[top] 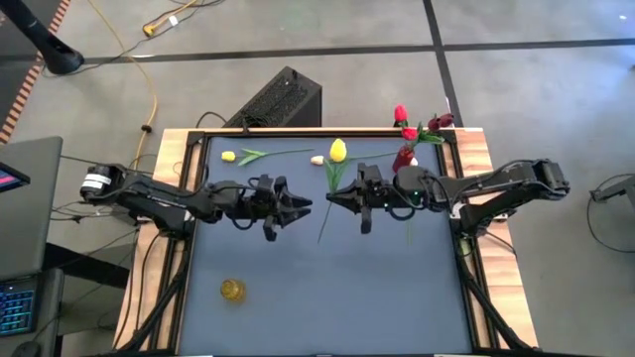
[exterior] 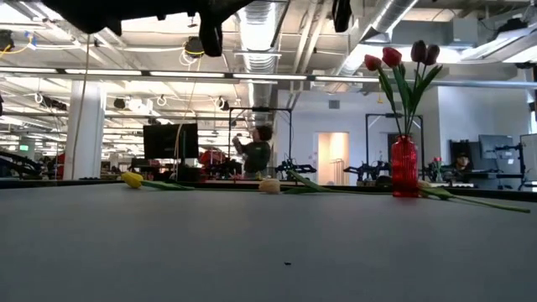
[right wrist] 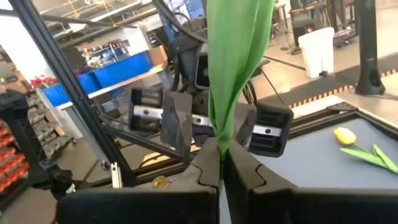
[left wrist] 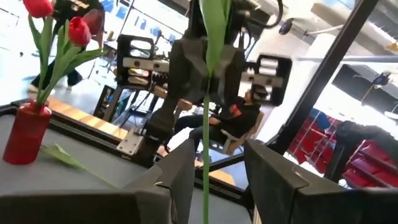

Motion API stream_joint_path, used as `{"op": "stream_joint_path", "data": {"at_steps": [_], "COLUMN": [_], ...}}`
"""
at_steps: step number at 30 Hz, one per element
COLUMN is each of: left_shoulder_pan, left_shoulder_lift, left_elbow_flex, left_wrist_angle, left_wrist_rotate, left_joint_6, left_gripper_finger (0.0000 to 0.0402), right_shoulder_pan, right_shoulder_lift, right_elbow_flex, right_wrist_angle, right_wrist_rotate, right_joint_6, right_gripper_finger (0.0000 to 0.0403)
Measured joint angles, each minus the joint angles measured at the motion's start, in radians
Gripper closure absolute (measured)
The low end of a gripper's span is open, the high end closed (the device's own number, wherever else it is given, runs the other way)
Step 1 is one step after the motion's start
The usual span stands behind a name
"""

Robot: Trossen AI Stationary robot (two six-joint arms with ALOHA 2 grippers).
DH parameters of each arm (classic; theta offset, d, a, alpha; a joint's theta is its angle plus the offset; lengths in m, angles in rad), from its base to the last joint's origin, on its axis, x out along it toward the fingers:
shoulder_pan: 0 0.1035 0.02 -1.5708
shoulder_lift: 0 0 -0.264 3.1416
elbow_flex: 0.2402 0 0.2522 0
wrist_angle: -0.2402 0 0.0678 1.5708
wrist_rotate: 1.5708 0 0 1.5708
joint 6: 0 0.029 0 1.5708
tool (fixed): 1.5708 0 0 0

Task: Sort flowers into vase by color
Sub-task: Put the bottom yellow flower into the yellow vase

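No legible text or labels.

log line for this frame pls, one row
phase: handover mid-air | right gripper: shut on yellow tulip stem | left gripper: open, fingers just short of stem | red vase: holds red tulips

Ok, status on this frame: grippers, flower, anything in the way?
Right gripper shut on yellow tulip stem, held above the table. Left gripper open, facing it mid-table. Red vase at far right corner holds red tulips. Nothing between.

Red tulips point(top: 407, 134) stand in the red vase point(exterior: 404, 167); yellow tulip point(top: 337, 151) held aloft; another point(top: 229, 156) lies flat.
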Motion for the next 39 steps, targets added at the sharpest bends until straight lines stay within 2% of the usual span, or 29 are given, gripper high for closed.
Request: {"op": "stream_joint_path", "data": {"at_steps": [9, 13, 22, 27, 32, 39], "left_shoulder_pan": [-0.014, -0.014, -0.014, -0.014, -0.012, 0.003], "left_shoulder_lift": [0.002, 0.002, 0.002, 0.085, 0.155, 0.158], "left_elbow_flex": [0.102, 0.136, 0.146, 0.169, 0.238, 0.274], "left_wrist_angle": [-0.143, -0.220, -0.258, -0.233, -0.229, -0.236], "left_wrist_rotate": [0.034, 0.031, 0.030, 0.014, 0.024, 0.048], "left_joint_6": [-0.001, 0.015, 0.006, -0.007, 0.046, 0.099], "left_gripper_finger": [0.0197, 0.0178, 0.0175, 0.0175, 0.0175, 0.0175], "right_shoulder_pan": [0.000, 0.004, 0.003, -0.004, -0.004, 0.023], "right_shoulder_lift": [0.000, 0.000, 0.000, 0.001, 0.001, 0.001], "right_elbow_flex": [0.000, 0.000, 0.000, -0.001, -0.001, -0.001], "right_wrist_angle": [0.003, 0.005, 0.005, 0.005, 0.007, 0.004], "right_wrist_rotate": [-0.002, -0.008, -0.009, -0.009, -0.009, -0.008], "right_joint_6": [-0.036, -0.060, -0.084, -0.086, -0.086, -0.079], "right_gripper_finger": [0.0371, 0.0372, 0.0372, 0.0372, 0.0372, 0.0372]}}
